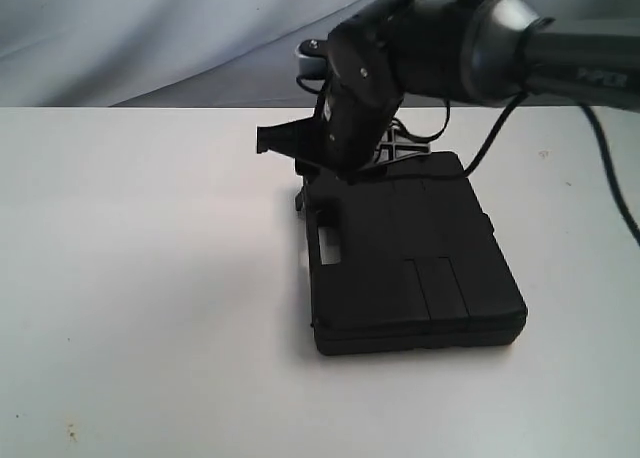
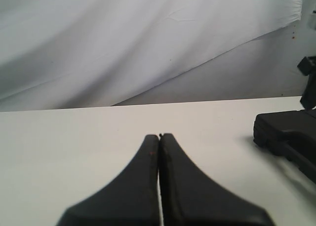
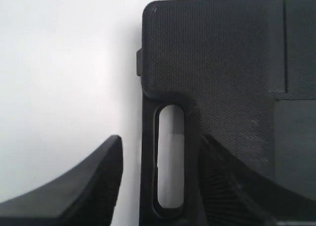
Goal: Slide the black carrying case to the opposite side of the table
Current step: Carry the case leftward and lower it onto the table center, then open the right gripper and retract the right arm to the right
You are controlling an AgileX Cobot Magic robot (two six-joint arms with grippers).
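On the white table [image 1: 150, 278], somewhat right of centre in the exterior view, the black carrying case [image 1: 410, 268] is shown lying flat, with its handle slot [image 3: 170, 157] on the side facing the left of that view. The right arm [image 1: 520, 43] is seen reaching in from the right edge and bending down to the far corner of the case on the handle side. The right gripper [image 3: 159, 139] is held moderately wide. One finger [image 3: 84, 186] is placed over bare table just outside the handle edge and the other [image 3: 232, 186] over the textured lid (whether either touches the case cannot be told). The left gripper [image 2: 159, 135] is pictured well above the table, its jaws pressed together with nothing between them. The case is seen well apart from it, to one side. A pale cloth backdrop [image 2: 123, 38] is visible behind the table.
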